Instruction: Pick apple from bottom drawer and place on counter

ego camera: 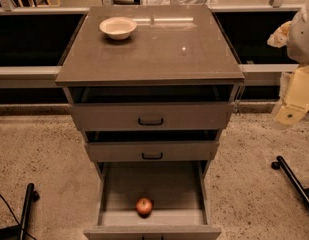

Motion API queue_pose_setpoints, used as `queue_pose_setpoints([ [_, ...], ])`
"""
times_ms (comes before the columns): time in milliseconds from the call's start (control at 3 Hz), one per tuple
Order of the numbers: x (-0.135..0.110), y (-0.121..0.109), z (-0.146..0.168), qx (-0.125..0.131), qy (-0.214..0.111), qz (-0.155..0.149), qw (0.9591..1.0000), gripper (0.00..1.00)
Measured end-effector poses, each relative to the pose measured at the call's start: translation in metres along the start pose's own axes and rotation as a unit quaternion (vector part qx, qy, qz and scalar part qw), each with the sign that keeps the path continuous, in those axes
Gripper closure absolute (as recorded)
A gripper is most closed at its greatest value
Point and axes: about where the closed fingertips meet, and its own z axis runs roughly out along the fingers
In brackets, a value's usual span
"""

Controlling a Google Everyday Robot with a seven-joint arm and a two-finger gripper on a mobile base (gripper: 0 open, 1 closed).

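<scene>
The apple (144, 206) is small and red-orange. It lies inside the bottom drawer (152, 230), near the drawer's front wall and about centred. The bottom drawer is pulled far out towards the camera. The counter (164, 49) is the cabinet's glossy grey-brown top. My gripper (290, 115) hangs on the pale arm at the right edge of the view. It is higher than the counter, well right of the cabinet and far above the apple. It holds nothing that I can see.
A white bowl (118, 27) stands at the counter's back left. The two upper drawers (151, 116) with black handles are partly pulled out. Black legs stand on the speckled floor at lower left (27, 204) and right (293, 176). A rail runs behind the cabinet.
</scene>
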Motion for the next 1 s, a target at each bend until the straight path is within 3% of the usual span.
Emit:
queue_pose_setpoints([
  [667, 0.002, -0.002, 0.009, -0.002, -0.008, 0.01, 0.9999, 0.0],
  [1000, 0.002, 0.016, 0.068, -0.046, -0.056, -0.004, 0.9973, 0.0],
])
